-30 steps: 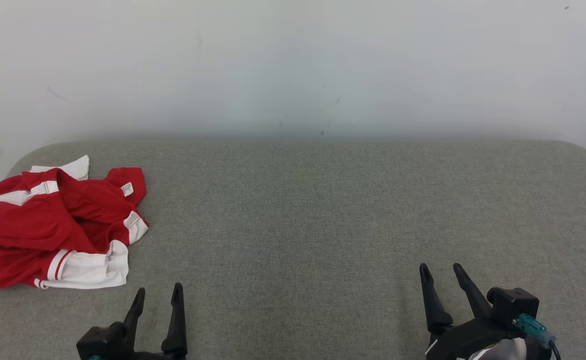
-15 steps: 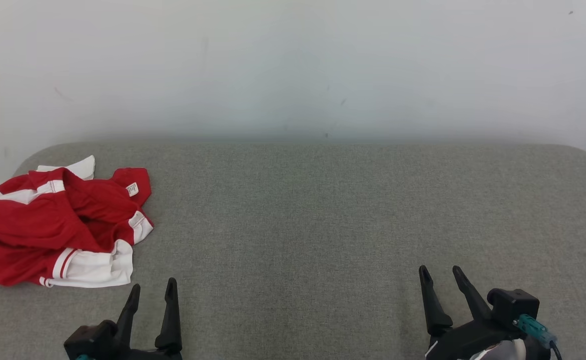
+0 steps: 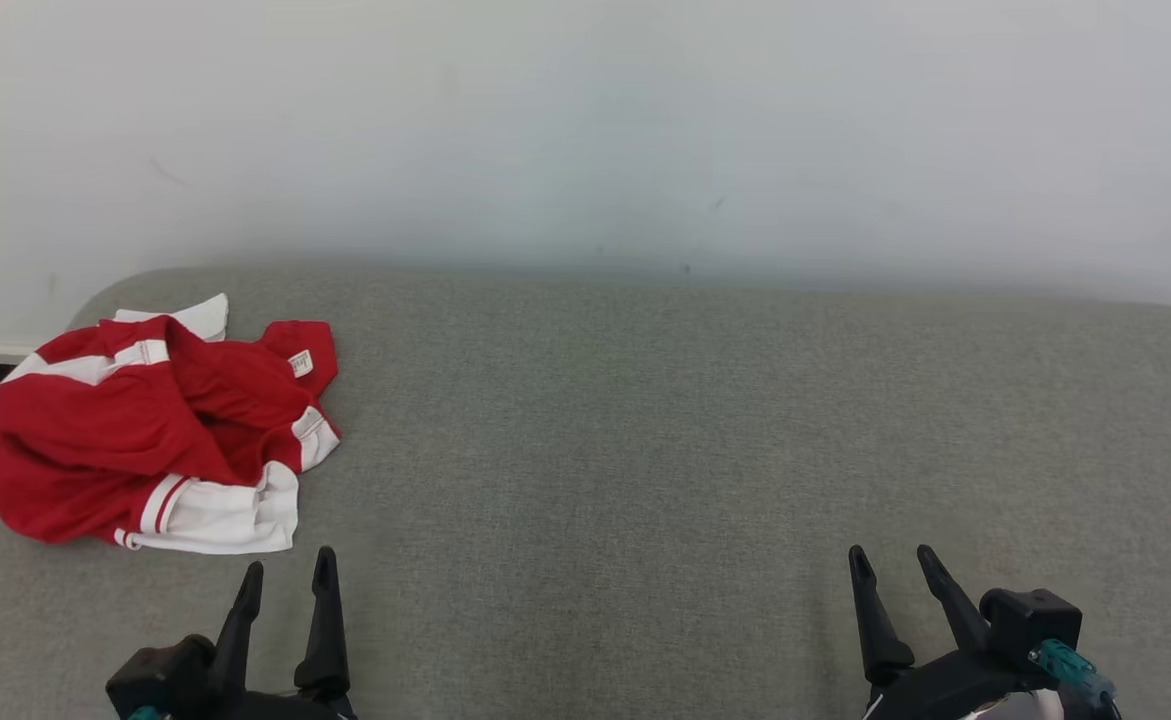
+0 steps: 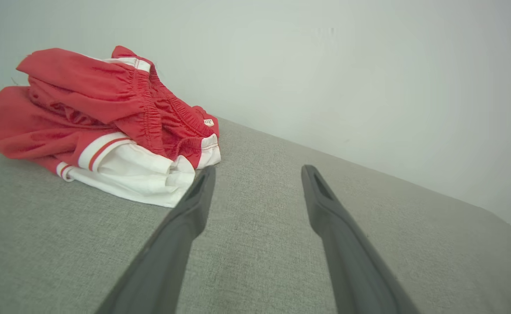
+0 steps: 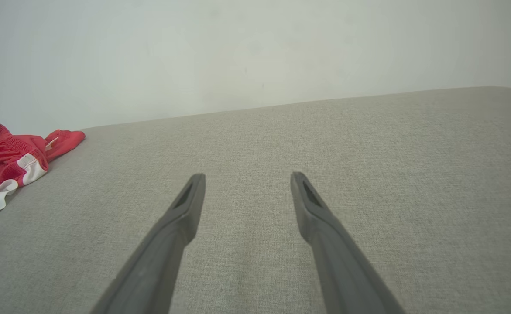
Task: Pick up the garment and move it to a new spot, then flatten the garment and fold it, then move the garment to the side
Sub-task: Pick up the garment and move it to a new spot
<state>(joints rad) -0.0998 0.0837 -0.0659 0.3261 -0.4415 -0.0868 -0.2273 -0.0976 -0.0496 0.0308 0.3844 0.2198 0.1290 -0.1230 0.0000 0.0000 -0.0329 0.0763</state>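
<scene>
The crumpled red shorts with white hems and an elastic waist (image 3: pixel 145 430) lie in a heap on the grey fabric-covered counter (image 3: pixel 645 450), close to its far corner on my left side, and nothing touches them yet. My left jaws are spread wide, with the two dark fingers (image 3: pixel 323 630) just on the near side of the shorts and pointing toward the white hem (image 4: pixel 128 170). I judge that I hold them open like this so they can go over a fold of the cloth for the first pick-up. My right jaws are spread wide too and wait well apart from the shorts, over bare counter on my right. I think this is because that free space is where the shorts must go to be flattened, and that arm is not needed before. Compared with one second ago, the whole head view has shifted, also the marks on the pale wall (image 3: pixel 585 130), so my head has turned toward the shorts. The shorts keep the same folds. My left jaws now stand more directly before the hem, while the right jaws have hardly changed.
</scene>
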